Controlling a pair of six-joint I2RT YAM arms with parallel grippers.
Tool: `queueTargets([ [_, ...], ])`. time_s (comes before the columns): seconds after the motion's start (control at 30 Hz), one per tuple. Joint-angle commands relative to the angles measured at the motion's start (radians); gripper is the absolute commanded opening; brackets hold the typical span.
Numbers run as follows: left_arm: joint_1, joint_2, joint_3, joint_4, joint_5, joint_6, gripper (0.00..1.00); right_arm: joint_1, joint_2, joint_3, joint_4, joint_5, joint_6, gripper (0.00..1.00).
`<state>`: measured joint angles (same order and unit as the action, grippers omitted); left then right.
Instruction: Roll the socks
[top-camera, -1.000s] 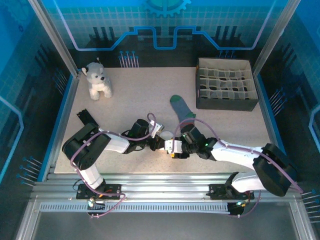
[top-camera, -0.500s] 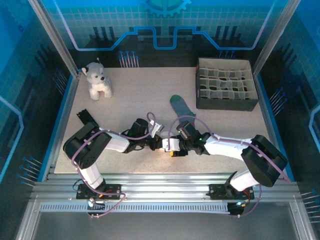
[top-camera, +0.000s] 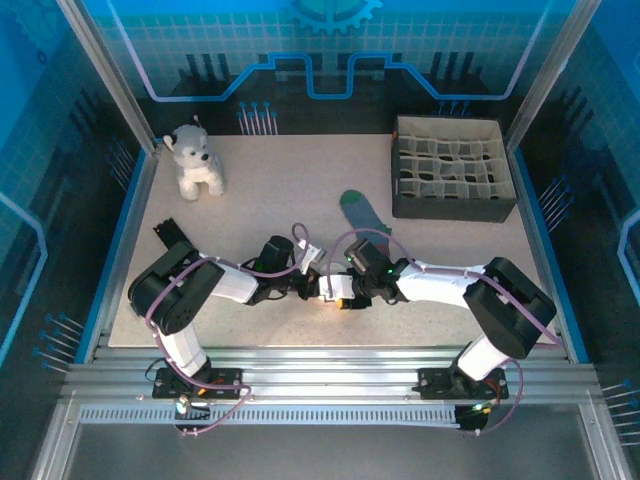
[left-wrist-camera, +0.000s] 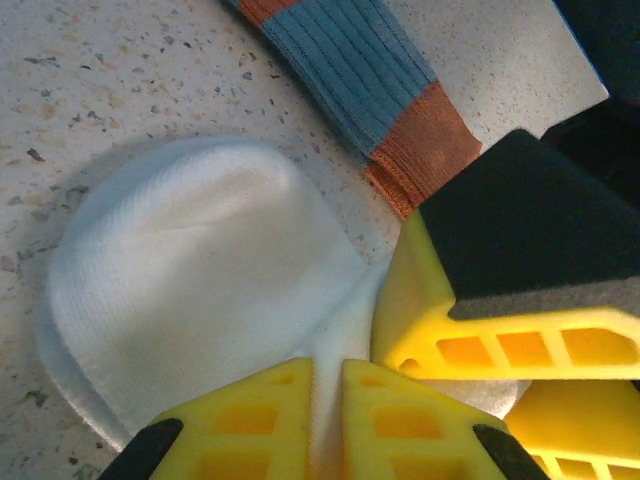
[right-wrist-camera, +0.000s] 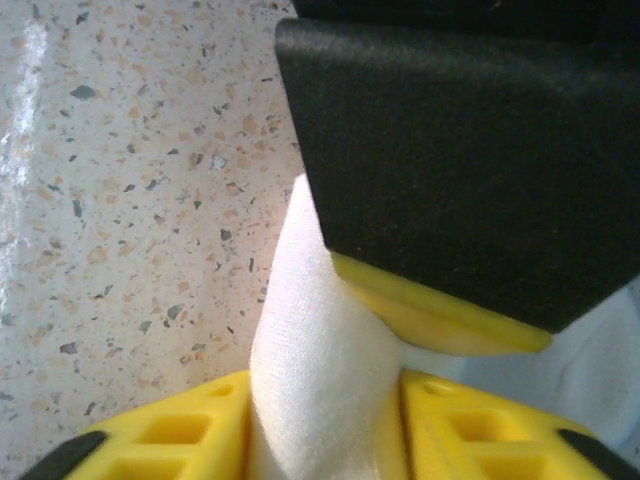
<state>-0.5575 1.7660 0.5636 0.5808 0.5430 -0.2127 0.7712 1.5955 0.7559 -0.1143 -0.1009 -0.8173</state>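
speckled tabletop (top-camera: 270, 200), lower centre: right gripper (right-wrist-camera: 325, 410), newly arrived, joins left gripper (left-wrist-camera: 325, 400) pinching white sock (left-wrist-camera: 190, 270) (rolling can begin).

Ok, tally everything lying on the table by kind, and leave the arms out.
Socks: 2 (white sock, teal sock)
Plush dog: 1
Divider box: 1
Black object: 1
Total: 5

Black-white arms (top-camera: 435, 283), purple cables (top-camera: 352, 235), yellow jaws (black pads (right-wrist-camera: 450, 150)).
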Motion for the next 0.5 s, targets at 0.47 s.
queueTargets([
  [0.47,0.130,-0.212,-0.111,-0.178,0.011,-0.082,0.26,-0.036,0.110,0.171,-0.333,-0.123,0.002,0.00],
])
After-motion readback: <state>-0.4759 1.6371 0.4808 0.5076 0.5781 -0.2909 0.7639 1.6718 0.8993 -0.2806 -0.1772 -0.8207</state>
